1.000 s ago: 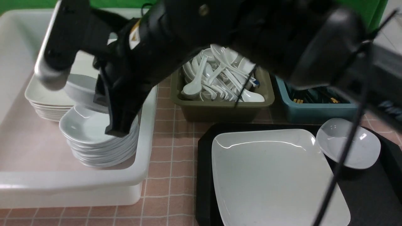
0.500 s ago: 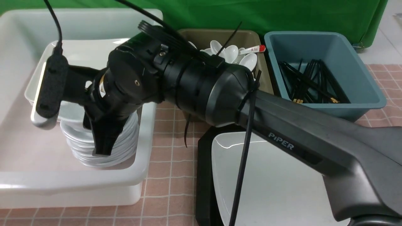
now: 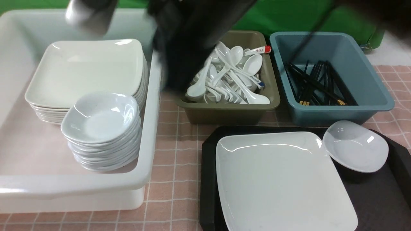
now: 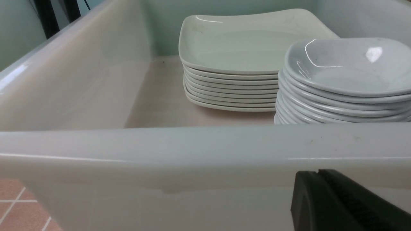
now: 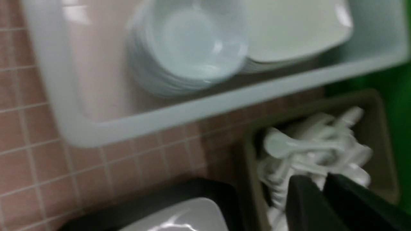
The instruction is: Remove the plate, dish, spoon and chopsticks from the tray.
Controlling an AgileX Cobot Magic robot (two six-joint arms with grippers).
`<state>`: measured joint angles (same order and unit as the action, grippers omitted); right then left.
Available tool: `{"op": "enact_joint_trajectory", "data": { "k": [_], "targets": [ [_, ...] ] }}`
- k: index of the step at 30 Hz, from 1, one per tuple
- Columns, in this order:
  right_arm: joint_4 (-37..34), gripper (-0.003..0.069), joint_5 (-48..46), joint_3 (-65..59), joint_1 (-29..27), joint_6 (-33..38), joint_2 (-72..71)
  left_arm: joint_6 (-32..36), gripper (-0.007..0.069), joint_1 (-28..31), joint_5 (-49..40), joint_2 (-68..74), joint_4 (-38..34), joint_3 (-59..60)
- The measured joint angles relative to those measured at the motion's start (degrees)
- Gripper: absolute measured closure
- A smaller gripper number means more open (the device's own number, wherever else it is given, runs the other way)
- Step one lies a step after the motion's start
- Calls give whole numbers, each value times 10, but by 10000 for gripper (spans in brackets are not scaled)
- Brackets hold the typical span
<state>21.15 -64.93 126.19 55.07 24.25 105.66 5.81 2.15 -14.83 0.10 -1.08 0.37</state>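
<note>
the plate [image 3: 282,179] lies flat on the black tray [image 3: 379,199], with the small dish [image 3: 354,146] at its far right corner. the plate looks stiff, glossy and breakable, so i would pinch its raised rim at an edge. the left gripper [image 4: 319,175] is closed and empty; the right gripper [image 5: 316,181], blurred, seems partly open and empty, above the olive tub [image 5: 383,144] of spoons.

Front view: on the robot's side, raised, faces forward and down over the tray [image 3: 208,192] and white tub [image 3: 144,179]. Left wrist view: low, very near that tub's outer wall, looking level across its rim. Right wrist view: overhead, facing down, blurred. All three share the stacked dishes [image 3: 99,118] inside the tub.
</note>
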Motion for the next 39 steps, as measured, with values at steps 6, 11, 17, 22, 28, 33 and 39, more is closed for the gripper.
{"op": "enact_joint_trajectory", "data": {
  "k": [6, 11, 17, 22, 28, 33, 39],
  "targets": [
    [3, 629, 0, -134, -122, -65, -136, 0, 601, 0, 0, 0, 0, 0],
    [-49, 627, 3, -396, -306, -75, -232, 0, 601, 0, 0, 0, 0, 0],
    [-61, 441, 133, -646, -401, -53, -218, 0, 601, 0, 0, 0, 0, 0],
    [-54, 215, 260, -716, -403, 5, -181, 0, 601, 0, 0, 0, 0, 0],
    [-12, 153, 377, -720, -403, 24, -131, 0, 602, 0, 0, 0, 0, 0],
    [33, 151, 402, -720, -403, 33, -88, -2, 602, 0, 0, 0, 0, 0],
    [103, 151, 409, -720, -403, 30, -48, -1, 602, 0, 0, 0, 0, 0]
  ]
}}
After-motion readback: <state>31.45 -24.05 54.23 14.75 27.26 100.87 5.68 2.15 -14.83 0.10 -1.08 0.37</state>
